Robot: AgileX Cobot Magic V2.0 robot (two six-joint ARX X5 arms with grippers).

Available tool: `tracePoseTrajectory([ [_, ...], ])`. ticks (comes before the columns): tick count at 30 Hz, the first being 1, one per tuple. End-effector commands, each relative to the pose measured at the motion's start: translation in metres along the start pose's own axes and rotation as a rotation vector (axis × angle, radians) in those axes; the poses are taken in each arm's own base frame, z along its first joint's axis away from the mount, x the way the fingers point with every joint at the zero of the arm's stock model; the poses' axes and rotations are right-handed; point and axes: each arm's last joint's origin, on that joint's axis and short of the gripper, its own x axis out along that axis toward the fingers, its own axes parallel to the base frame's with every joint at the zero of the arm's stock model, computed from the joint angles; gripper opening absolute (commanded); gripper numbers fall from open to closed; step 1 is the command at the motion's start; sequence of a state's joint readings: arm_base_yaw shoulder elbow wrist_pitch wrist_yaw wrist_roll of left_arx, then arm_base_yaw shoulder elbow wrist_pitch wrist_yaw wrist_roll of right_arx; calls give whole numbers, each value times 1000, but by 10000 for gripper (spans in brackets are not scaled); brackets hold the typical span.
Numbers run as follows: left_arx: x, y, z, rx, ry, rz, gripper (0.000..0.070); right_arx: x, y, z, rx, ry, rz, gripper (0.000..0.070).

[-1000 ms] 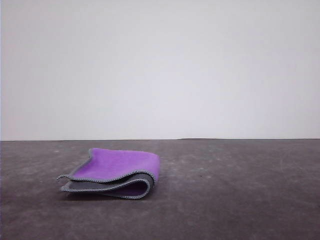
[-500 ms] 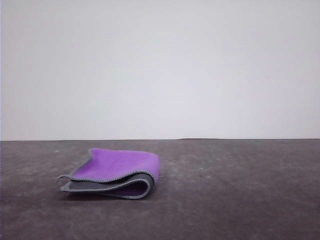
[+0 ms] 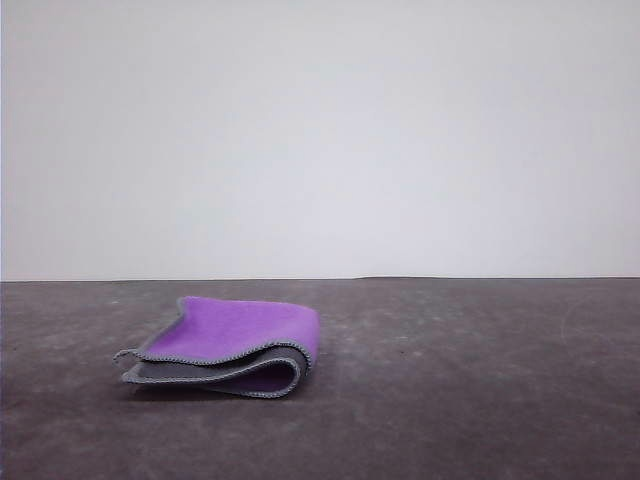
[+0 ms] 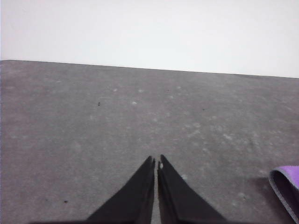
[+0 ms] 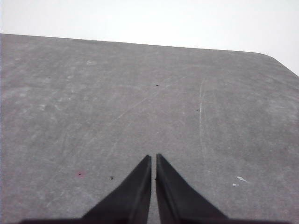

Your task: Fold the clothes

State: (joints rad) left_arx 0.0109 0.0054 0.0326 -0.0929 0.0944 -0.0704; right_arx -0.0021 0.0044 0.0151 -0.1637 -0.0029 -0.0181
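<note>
The clothes [image 3: 232,342] are one small cloth lying folded over on the dark grey table [image 3: 480,380], left of centre in the front view. Its purple face is on top, the dark grey face shows in the layers beneath, and light grey stitching runs along the edges. A corner of the clothes [image 4: 287,185] shows in the left wrist view, off to the side of my left gripper [image 4: 156,162], which is shut with nothing between its black fingers. My right gripper [image 5: 153,157] is shut too, over bare table, holding nothing.
The table [image 5: 140,102] is scuffed dark grey, with a rounded far corner [image 5: 273,58] in the right wrist view. A plain white wall [image 3: 320,130] stands behind the table's far edge.
</note>
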Motion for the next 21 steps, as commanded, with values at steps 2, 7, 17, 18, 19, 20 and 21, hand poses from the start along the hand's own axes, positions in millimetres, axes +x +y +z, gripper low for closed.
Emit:
tracePoseTrajectory([
  [2, 2, 1, -6, 9, 8, 2, 0, 0, 0, 0, 14, -8, -5, 16],
  [7, 2, 1, -6, 9, 8, 2, 0, 0, 0, 0, 14, -8, -5, 16],
  [17, 2, 1, -6, 9, 8, 2, 0, 0, 0, 0, 14, -8, -5, 16],
  [18, 2, 1, -6, 9, 8, 2, 0, 0, 0, 0, 14, -8, -5, 16],
  [19, 2, 1, -6, 9, 8, 2, 0, 0, 0, 0, 14, -8, -5, 16],
  [20, 2, 1, -6, 9, 8, 2, 0, 0, 0, 0, 14, -8, -5, 16],
  [21, 2, 1, -6, 9, 8, 2, 0, 0, 0, 0, 14, -8, -5, 16],
])
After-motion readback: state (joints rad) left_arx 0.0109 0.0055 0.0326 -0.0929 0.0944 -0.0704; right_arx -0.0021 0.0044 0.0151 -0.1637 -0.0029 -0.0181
